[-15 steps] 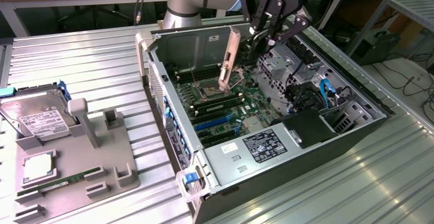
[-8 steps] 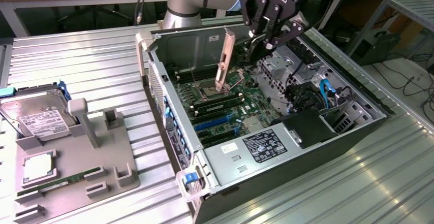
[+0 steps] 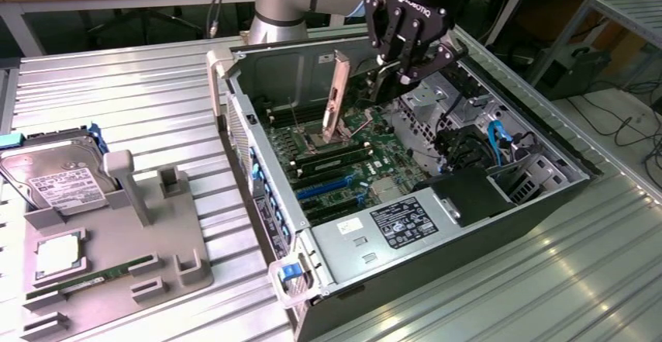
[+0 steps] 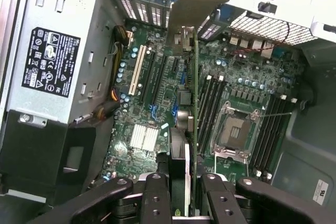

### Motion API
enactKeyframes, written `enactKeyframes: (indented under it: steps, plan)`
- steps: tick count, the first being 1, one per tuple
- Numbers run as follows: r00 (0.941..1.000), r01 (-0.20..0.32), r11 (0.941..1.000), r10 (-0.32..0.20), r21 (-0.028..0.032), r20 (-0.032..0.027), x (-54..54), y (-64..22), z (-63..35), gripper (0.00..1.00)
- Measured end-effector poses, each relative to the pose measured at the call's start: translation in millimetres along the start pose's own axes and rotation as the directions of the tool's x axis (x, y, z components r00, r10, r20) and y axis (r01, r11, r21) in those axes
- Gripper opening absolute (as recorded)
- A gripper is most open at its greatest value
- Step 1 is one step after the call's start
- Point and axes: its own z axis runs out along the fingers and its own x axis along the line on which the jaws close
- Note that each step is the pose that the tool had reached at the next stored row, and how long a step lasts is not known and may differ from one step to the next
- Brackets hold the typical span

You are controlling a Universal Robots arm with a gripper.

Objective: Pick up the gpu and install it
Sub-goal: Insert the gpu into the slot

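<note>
My gripper (image 3: 401, 69) is shut on the gpu (image 3: 362, 86) and holds it upright over the open computer case (image 3: 232, 117). The card's narrow pale bracket (image 3: 334, 98) points down toward the motherboard (image 3: 346, 167) near the CPU socket. In the wrist view the gpu (image 4: 195, 103) shows edge-on between my two black fingers (image 4: 156, 195), its bracket (image 4: 191, 17) at the far end above the expansion slots (image 4: 139, 72). The card hangs above the board, and I cannot tell if its lower edge touches a slot.
A grey fixture (image 3: 155, 233) on the exterior view's left carries a hard drive (image 3: 57, 175), a CPU (image 3: 59, 253) and a green RAM stick (image 3: 93, 278). Inside the case are the power supply (image 3: 404, 222), blue cables (image 3: 497, 144) and the drive cage.
</note>
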Motion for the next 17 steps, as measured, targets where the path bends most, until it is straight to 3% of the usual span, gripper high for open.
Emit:
enactKeyframes:
  steps: [9,17]
  plan:
    - [0.9963,-0.086,0.9963,0.086,0.0012,-0.0007,-0.1,1.2,12.9,0.27]
    - [0.9939,-0.110,0.9939,0.110,0.0017,-0.0008,-0.1,1.5,17.8,0.27]
